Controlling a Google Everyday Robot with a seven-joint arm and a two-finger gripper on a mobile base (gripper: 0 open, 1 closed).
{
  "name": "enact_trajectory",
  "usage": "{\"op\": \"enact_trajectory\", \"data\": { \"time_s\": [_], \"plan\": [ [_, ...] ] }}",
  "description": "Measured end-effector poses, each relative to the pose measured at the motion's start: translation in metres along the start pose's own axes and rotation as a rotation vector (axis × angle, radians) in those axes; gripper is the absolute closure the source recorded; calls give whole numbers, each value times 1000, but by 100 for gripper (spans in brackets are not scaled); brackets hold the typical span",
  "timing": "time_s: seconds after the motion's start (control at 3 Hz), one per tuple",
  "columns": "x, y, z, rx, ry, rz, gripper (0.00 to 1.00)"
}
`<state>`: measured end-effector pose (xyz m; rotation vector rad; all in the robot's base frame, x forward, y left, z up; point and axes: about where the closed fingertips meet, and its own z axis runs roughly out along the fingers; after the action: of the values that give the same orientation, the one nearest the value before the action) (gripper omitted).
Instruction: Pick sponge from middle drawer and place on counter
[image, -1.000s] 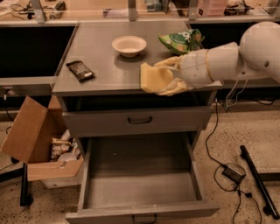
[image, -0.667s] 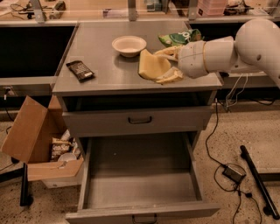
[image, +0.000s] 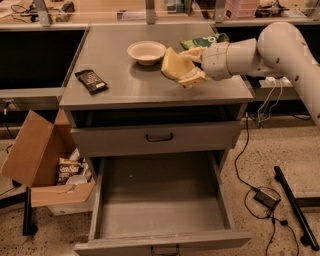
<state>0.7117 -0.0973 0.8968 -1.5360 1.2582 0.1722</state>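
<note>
The pale yellow sponge (image: 175, 66) is held in my gripper (image: 192, 67) over the grey counter (image: 125, 92), just right of the cream bowl (image: 146, 52). The sponge hangs tilted, close above the counter top. My white arm (image: 270, 50) reaches in from the right. The fingers are shut on the sponge's right edge. The middle drawer (image: 160, 200) stands pulled open below, with a bare grey floor. The drawer above it (image: 157, 137) is closed, with a black handle.
A dark snack bar (image: 91, 80) lies on the counter's left side. A green snack bag (image: 202, 41) lies behind the gripper. An open cardboard box (image: 45, 165) with packets stands on the floor at left. Cables and a black rod (image: 295, 207) lie at right.
My gripper has carried the sponge farther back over the counter, closer to the bowl. The drawer has not moved.
</note>
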Motion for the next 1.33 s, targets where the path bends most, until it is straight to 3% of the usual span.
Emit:
{"op": "enact_trajectory", "data": {
  "time_s": [0.33,0.67,1.0,1.33],
  "plan": [
    [19,-8,12,-3,33,35,100],
    [33,-9,24,-35,78,50,84],
    [34,-9,25,-38,81,51,53],
    [34,-9,25,-38,81,51,28]
  ]
}}
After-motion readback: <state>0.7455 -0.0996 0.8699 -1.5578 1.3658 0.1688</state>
